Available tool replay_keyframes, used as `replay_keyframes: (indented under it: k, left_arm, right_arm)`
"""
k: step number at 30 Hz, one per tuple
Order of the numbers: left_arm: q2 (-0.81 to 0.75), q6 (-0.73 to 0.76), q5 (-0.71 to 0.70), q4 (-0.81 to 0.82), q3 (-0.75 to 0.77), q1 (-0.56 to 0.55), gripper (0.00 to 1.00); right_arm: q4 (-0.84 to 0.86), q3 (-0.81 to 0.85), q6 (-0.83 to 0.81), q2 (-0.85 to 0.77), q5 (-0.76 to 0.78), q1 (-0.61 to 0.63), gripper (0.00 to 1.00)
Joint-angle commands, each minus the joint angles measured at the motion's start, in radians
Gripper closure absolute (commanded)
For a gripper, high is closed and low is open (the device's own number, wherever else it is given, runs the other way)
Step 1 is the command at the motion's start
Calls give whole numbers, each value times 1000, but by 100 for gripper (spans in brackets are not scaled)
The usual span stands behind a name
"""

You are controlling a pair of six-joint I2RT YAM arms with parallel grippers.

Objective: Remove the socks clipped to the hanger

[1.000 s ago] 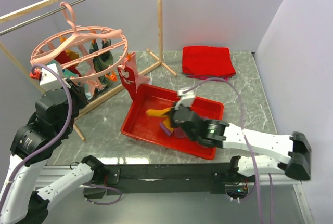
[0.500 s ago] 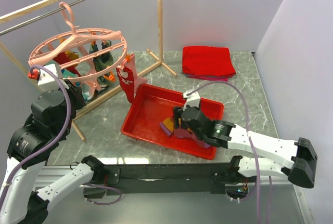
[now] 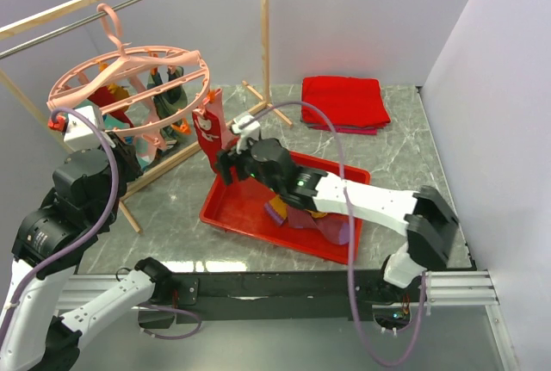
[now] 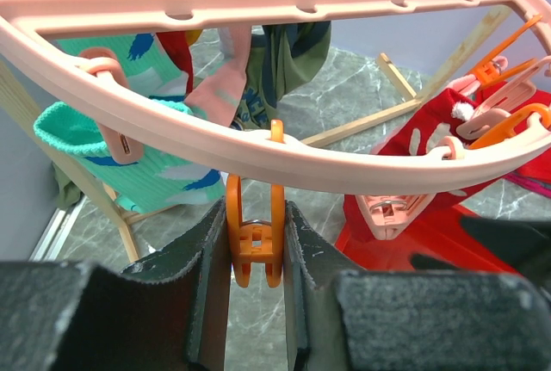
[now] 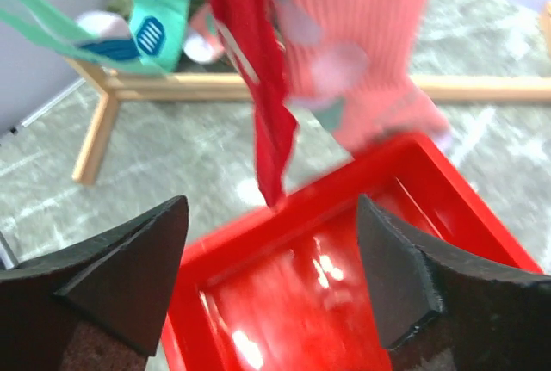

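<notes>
The pink round hanger (image 3: 164, 50) hangs from the rack bar with several socks clipped under it. In the left wrist view my left gripper (image 4: 256, 302) is shut on an orange clip (image 4: 254, 242) below the hanger rim (image 4: 258, 151). Teal socks (image 4: 129, 164), a dark green sock (image 4: 288, 61) and a red sock (image 4: 422, 147) hang around it. My right gripper (image 3: 228, 163) is open and empty over the far left corner of the red tray (image 3: 224, 207), just short of the hanging red sock (image 3: 211, 130). That red sock (image 5: 258, 121) and a pink one (image 5: 362, 52) dangle ahead of the open right gripper (image 5: 271, 285).
Loose socks (image 3: 310, 216) lie in the red tray. A folded red cloth (image 3: 344, 100) sits at the back right. The wooden rack (image 3: 263, 35) with its metal bar (image 3: 52, 31) stands behind the hanger, its foot (image 5: 95, 139) on the marble table.
My right gripper opened, left a sock in the tray, and swung from the tray's near side to its far left corner by the hanging red sock. The left gripper has not moved.
</notes>
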Motion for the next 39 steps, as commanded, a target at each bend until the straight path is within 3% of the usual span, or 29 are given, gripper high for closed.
replay_keyframes:
  k: [1,3,6,7,9,10,11,12,13,16,18,19,24,32,39]
  left_arm:
    - [11,3,0,-6,41,1,96]
    - [6,-5,0,-7,35,1,95]
    - [-3,-9,3,-6,24,1,95]
    - [-5,-9,5,-7,24,1,94]
    - [0,-17,8,-15,27,1,94]
    - [0,-19,9,-16,27,1,93]
    - [-3,-22,13,-16,26,0,91]
    - [-5,-29,16,-18,29,1,89]
    - [-6,-35,17,-21,30,1,81]
    - [-17,-55,46,-35,46,1,53]
    - [-31,-64,92,-39,68,1,39]
    - [-44,-71,109,-42,78,0,37]
    - [-69,-113,227,-55,145,0,32]
    - [-74,-206,635,-1,171,1,27]
    - [-45,-330,720,74,167,1,29]
  right_arm:
    - [98,129,-49,87,-94,-16,21]
    - [123,146,-39,115,-108,-15,25]
    - [137,168,-23,133,-91,-15,39]
    - [137,173,-21,137,-91,-15,49]
    - [138,177,-6,132,-83,-16,60]
    - [134,183,-3,129,-78,-16,77]
    - [128,186,2,124,-71,-16,84]
    - [114,189,7,115,-68,-15,90]
    - [106,194,13,109,-65,-15,100]
    - [71,193,34,78,-69,-9,100]
    - [54,183,43,45,-57,6,100]
    - [46,177,42,32,-48,16,100]
    - [-38,186,48,-34,6,71,100]
    - [-190,242,62,-81,101,169,100]
    - [-273,285,85,-80,153,263,100]
